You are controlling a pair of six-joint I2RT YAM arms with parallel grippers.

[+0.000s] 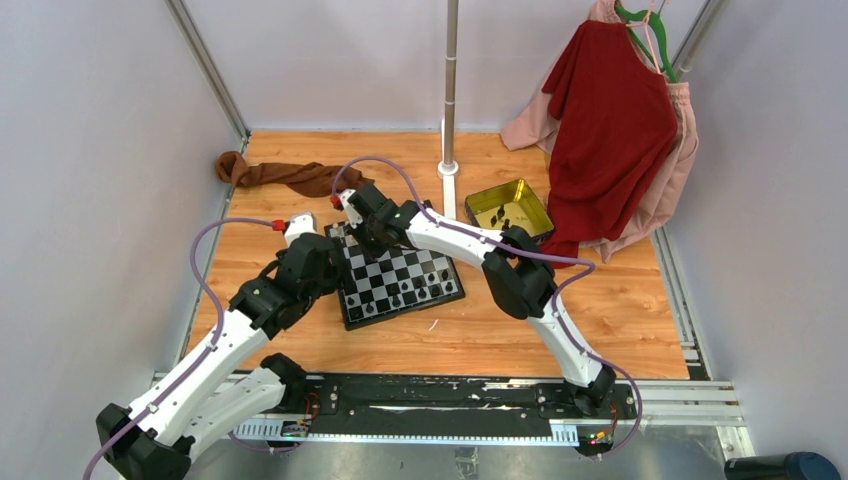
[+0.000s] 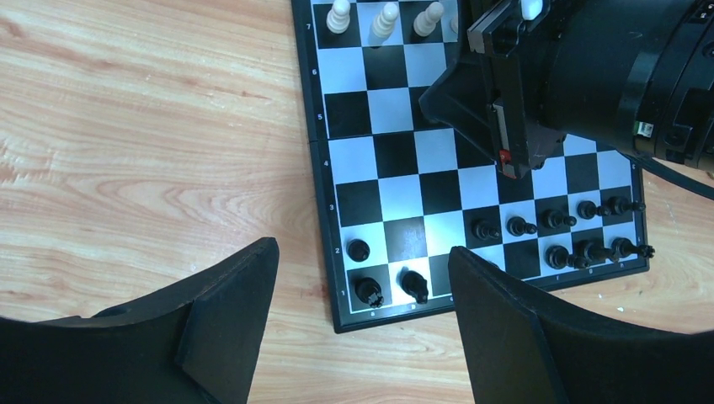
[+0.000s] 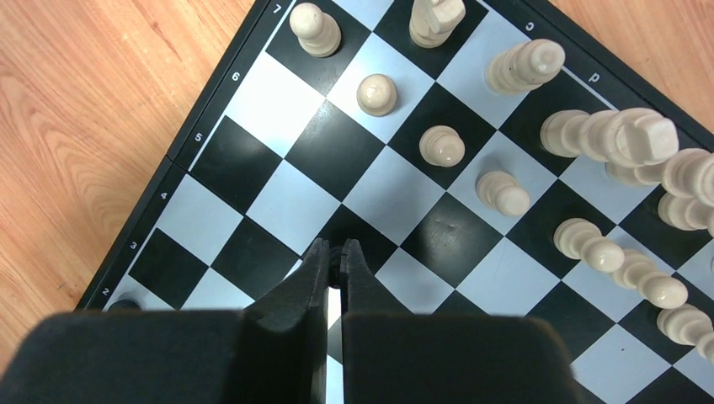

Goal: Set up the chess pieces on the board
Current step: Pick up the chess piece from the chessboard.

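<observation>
The board [image 1: 385,292] lies in the middle of the top view. The right gripper [image 3: 334,252], low in its own view, has its jaws pressed together over the squares, below the cream chess pieces [image 3: 442,145]. The left gripper [image 2: 364,332] stands spread wide above the board's corner with two black chess pieces [image 2: 368,290].

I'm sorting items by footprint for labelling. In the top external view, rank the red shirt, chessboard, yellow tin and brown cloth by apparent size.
1. red shirt, though it hangs nearer the camera
2. chessboard, partly hidden
3. brown cloth and yellow tin: about alike, not ranked
</observation>
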